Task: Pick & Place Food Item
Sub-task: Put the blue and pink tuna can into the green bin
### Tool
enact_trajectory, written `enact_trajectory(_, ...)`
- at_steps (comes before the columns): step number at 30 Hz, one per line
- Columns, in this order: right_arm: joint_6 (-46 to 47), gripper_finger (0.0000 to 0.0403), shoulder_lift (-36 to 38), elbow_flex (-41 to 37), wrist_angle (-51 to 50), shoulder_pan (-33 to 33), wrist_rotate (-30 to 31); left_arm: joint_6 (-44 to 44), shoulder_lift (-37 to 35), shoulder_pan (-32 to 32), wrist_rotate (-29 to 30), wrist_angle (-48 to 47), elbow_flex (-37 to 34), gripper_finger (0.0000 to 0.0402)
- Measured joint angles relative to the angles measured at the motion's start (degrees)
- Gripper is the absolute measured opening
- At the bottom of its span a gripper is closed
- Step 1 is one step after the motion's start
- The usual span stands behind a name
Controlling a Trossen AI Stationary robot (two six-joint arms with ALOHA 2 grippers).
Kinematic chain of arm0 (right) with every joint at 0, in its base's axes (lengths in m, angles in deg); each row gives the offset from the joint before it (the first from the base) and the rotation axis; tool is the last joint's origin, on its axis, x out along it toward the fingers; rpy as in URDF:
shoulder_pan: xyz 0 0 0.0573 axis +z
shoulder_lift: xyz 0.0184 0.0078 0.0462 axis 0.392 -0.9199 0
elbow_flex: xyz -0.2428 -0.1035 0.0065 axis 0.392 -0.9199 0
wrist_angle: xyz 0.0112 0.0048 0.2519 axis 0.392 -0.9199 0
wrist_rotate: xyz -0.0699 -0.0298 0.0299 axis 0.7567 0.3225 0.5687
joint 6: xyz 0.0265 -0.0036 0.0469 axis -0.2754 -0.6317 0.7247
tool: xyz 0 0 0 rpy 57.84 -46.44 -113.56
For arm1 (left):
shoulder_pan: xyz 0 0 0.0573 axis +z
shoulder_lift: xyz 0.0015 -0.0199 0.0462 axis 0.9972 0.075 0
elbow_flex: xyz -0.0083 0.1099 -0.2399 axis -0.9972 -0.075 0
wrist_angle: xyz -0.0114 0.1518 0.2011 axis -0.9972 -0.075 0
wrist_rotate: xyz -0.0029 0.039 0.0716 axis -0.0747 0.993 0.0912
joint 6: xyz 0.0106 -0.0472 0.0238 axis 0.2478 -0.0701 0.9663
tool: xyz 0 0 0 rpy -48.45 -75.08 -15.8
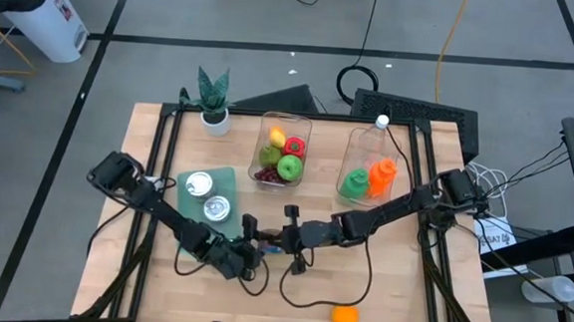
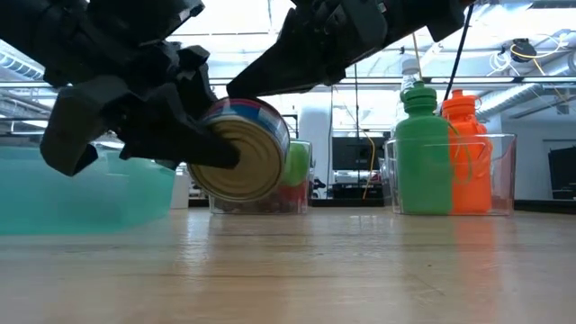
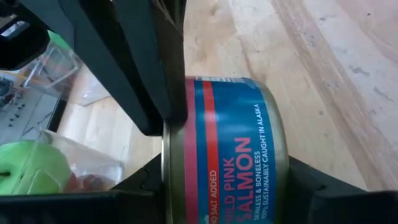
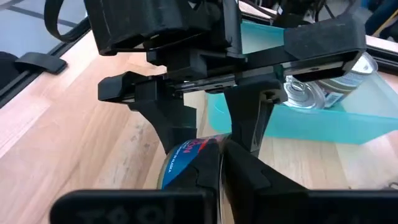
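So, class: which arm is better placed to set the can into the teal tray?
Left. Its fingers clamp the can, and the tray lies close beside it on its side of the table; the right arm reaches in from the far side.

a robotics lab

the wooden surface [image 1: 399, 288] sits in a black frame on a grey floor marked with tape lines. loose cables [image 1: 444, 41] trail around it. behind, the low view shows exposed ceiling ducts [image 2: 531, 85] and computer monitors [image 2: 346, 153].
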Motion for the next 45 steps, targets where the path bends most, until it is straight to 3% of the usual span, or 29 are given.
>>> enact_trajectory(4,-3.2,0.0024,0.9,0.0,0.9,1.2,0.7,-0.6,0.0,-1.4,3.7,-2.0,0.6,0.0183)
enact_trajectory(10,-5.6,0.0045,7.3,0.0,-0.4,5.1,0.1,-1.9,-3.5,-5.4,16.6,-9.9,1.1,0.0183)
enact_trajectory(13,-5.6,0.0052,9.8,0.0,-2.1,6.5,0.7,-6.5,-7.7,-8.0,21.6,-21.4,3.3,0.0183)
enact_trajectory(18,-3.0,0.0053,12.1,-3.3,-3.3,7.9,0.6,-22.6,-12.9,-11.1,24.6,-47.9,9.2,0.0183)
enact_trajectory(21,-2.0,0.0049,12.2,-7.3,-1.4,7.7,0.7,-34.2,-13.6,-11.8,23.5,-64.1,12.6,0.0183)
enact_trajectory(24,-2.3,0.0048,12.1,-12.6,6.5,7.5,0.6,-45.8,-13.6,-11.8,17.4,-78.9,14.9,0.0183)
enact_trajectory(28,-2.3,0.0047,13.1,-19.1,18.5,6.8,-1.0,-54.8,-13.2,-10.9,9.1,-89.5,14.4,0.0183)
enact_trajectory(36,2.3,0.0023,19.1,-23.6,21.5,5.3,-0.8,-57.4,-13.2,-8.9,3.1,-91.3,10.1,0.0183)
enact_trajectory(45,1.7,0.0002,19.8,-24.0,21.1,5.8,-0.8,-56.8,-13.2,-4.3,2.7,-87.0,4.3,0.0183)
